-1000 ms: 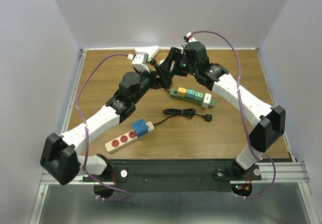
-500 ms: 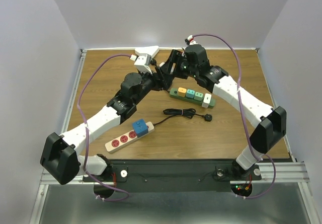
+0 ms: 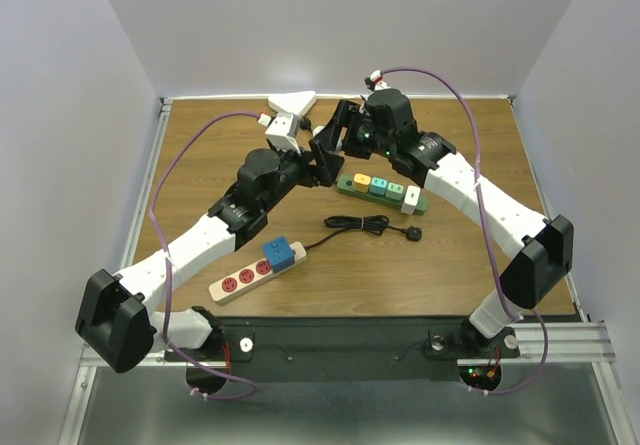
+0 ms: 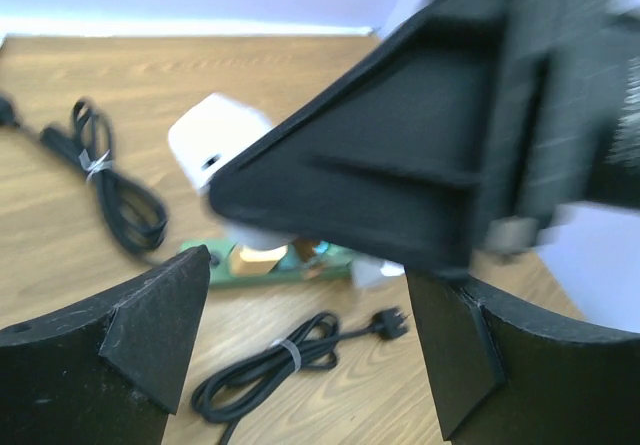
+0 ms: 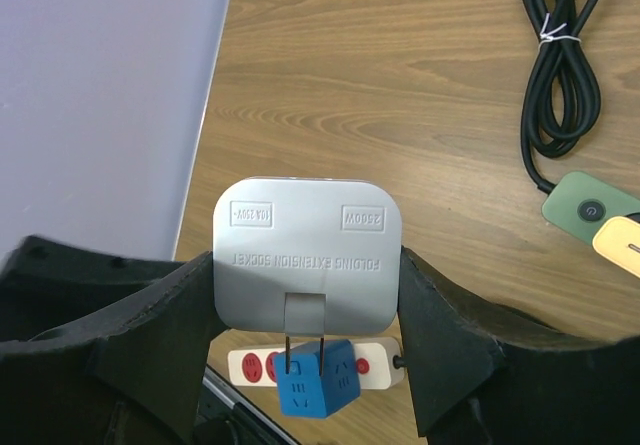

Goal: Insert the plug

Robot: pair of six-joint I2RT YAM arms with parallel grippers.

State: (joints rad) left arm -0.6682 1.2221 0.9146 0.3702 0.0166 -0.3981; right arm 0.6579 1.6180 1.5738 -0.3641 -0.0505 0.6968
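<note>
My right gripper (image 5: 307, 265) is shut on a white folding socket adapter (image 5: 300, 225) with two prongs sticking out, held above the table at the back centre (image 3: 332, 140). My left gripper (image 4: 308, 265) is open and empty, just below and in front of the right one (image 3: 322, 168). The adapter also shows in the left wrist view (image 4: 215, 145). A green power strip (image 3: 382, 189) with coloured sockets lies right of the grippers. A white power strip (image 3: 240, 279) with a blue cube adapter (image 3: 281, 254) plugged in lies at the front left.
A coiled black cable (image 3: 355, 223) with a loose black plug (image 3: 412, 232) lies in the middle. A second black cord (image 5: 555, 75) runs from the green strip. A white wedge-shaped object (image 3: 298, 99) sits at the back. Walls enclose three sides.
The right gripper with the adapter has shifted slightly toward the front. The left arm has edged forward under it. Objects on the table have not moved.
</note>
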